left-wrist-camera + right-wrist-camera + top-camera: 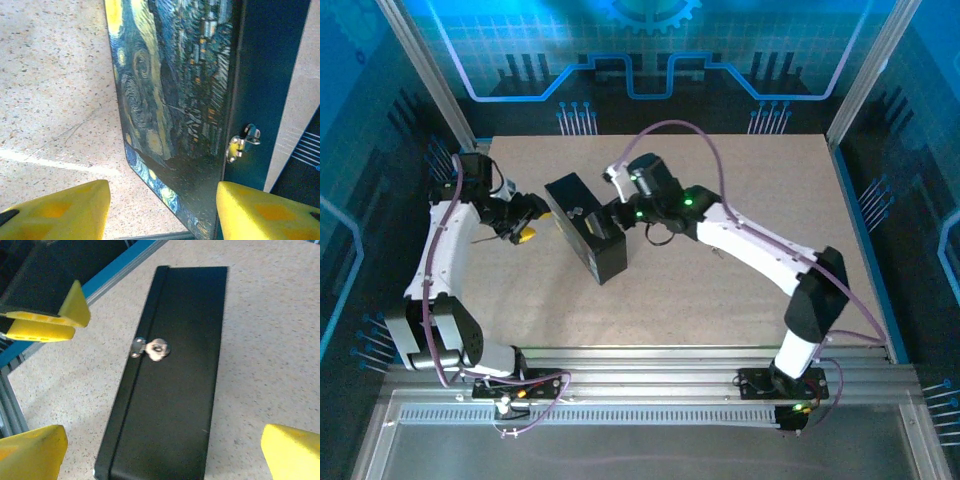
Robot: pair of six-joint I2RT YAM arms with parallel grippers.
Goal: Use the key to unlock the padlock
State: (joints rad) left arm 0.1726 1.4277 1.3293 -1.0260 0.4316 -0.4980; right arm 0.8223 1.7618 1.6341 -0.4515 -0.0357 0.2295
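Observation:
A black box (pixel 588 243) lies slanted on the table between my two arms. Its painted blue-and-yellow swirl face (pixel 170 90) shows in the left wrist view, with a small metal latch (pixel 242 142) on the dark side. The right wrist view looks down on the box's black side (pixel 170 405) and the silver hasp (pixel 152 348). The padlock and the key are out of view. My left gripper (pixel 523 228) (pixel 162 212) stands open just left of the box's corner. My right gripper (pixel 610 215) (pixel 160 455) hovers over the box, open wide with nothing in it.
The speckled beige table (pixel 720 320) stretches to the right and front of the box. Metal frame posts and blue panels close in the back and sides. The left gripper's yellow fingers (pixel 47 320) show to the left of the box.

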